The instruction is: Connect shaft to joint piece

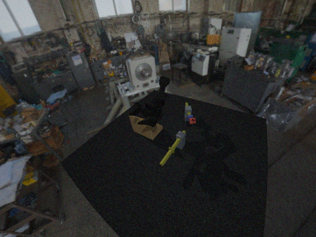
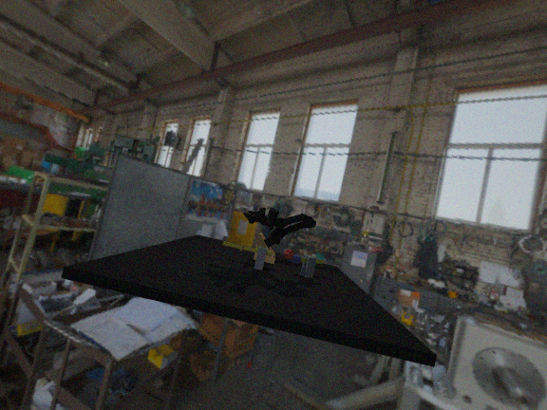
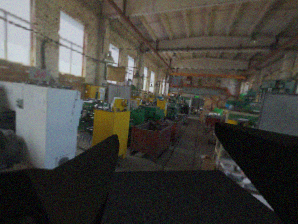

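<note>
The fixed grey block (image 1: pixel 187 111) (image 2: pixel 308 267) carries a short yellow shaft (image 1: pixel 186 104), with a blue piece (image 1: pixel 190 117) and the red joint piece (image 1: pixel 192 120) (image 2: pixel 288 253) on its near end. The second grey block (image 1: pixel 181 136) (image 2: pixel 260 258) holds the long yellow sliding shaft (image 1: pixel 170 151), most of which sticks out away from the joint piece. My black arm (image 1: pixel 153 107) (image 2: pixel 280 223) is folded over its tan base (image 1: pixel 146 130), left of both blocks. My gripper (image 3: pixel 166 133) is open with nothing between its dark fingers, and it looks out level over the table.
Everything stands on a black table top (image 1: pixel 131 186) (image 2: pixel 190 280) whose edges drop off on all sides. Around it is blurred workshop clutter, including a white machine (image 1: pixel 142 71) behind the table.
</note>
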Controlling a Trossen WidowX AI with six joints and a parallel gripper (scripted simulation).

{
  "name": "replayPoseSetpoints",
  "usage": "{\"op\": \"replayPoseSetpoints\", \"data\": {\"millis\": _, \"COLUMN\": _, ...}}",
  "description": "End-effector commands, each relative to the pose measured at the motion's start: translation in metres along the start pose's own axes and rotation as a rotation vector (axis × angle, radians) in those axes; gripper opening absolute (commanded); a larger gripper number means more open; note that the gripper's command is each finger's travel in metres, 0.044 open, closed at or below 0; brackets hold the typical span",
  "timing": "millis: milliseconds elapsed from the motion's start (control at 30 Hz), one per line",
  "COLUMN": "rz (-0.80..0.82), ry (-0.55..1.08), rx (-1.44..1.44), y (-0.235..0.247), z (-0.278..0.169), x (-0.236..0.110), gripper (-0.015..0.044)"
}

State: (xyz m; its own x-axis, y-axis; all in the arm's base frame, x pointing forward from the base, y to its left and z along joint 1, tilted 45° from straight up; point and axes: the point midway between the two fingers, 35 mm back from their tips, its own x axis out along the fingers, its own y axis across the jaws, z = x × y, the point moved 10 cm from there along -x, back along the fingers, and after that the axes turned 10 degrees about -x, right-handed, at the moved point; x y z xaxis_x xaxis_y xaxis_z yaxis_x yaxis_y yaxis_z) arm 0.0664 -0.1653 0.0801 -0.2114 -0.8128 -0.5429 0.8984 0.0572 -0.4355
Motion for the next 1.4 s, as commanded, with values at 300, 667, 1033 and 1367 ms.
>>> {"op": "replayPoseSetpoints", "data": {"millis": 300, "rz": 0.166, "ry": 0.056, "rx": -0.130, "y": 0.022, "z": 0.026, "x": 0.002, "gripper": 0.0440}}
{"op": "replayPoseSetpoints", "data": {"millis": 667, "rz": 0.456, "ry": 0.167, "rx": -0.345, "y": 0.060, "z": 0.067, "x": -0.006, "gripper": 0.0440}}
{"op": "replayPoseSetpoints", "data": {"millis": 1033, "rz": 0.744, "ry": 0.294, "rx": -0.546, "y": 0.096, "z": 0.103, "x": -0.030, "gripper": 0.0440}}
{"op": "replayPoseSetpoints", "data": {"millis": 1367, "rz": 1.008, "ry": 0.432, "rx": -0.705, "y": 0.123, "z": 0.131, "x": -0.066, "gripper": 0.0440}}
